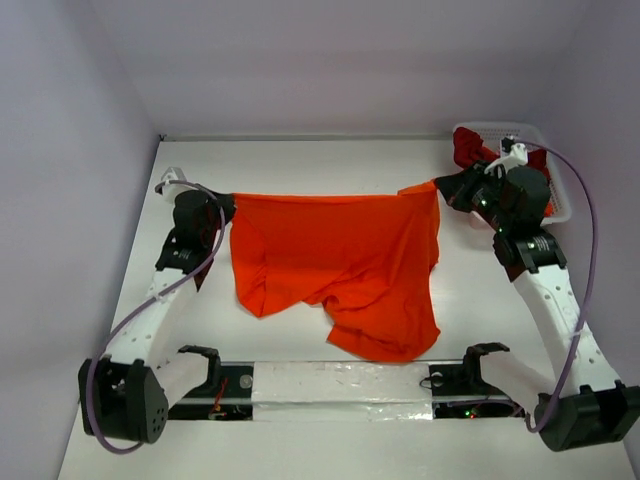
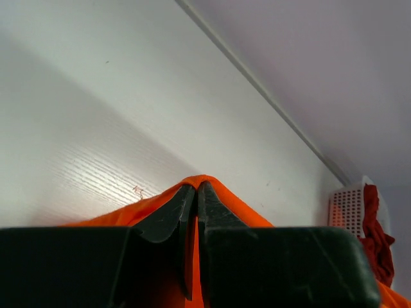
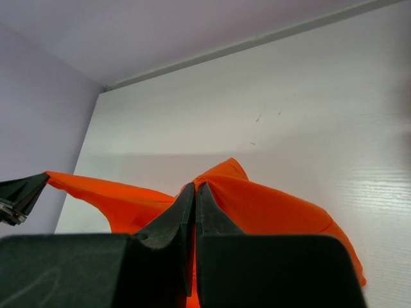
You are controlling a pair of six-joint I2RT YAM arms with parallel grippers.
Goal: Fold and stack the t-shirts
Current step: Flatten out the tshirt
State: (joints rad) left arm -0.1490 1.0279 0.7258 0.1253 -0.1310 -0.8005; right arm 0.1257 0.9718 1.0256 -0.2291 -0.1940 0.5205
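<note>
We hold the orange t-shirt (image 1: 340, 265) stretched over the middle of the table (image 1: 300, 165), the left gripper (image 1: 228, 203) at its 10 o'clock corner and the right gripper (image 1: 440, 188) at its 2 o'clock corner, probably to pull the top edge taut so the cloth spreads flat for folding. Both sets of jaws are clamped tight on a thin fold of orange fabric. A dark red t-shirt (image 1: 468, 148) lies in the white basket (image 1: 560, 210) at the table's 2 o'clock.

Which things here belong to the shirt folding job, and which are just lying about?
Job: orange t-shirt, held stretched between left hand and right hand; dark red t-shirt in the white basket.
Lying about: nothing.
</note>
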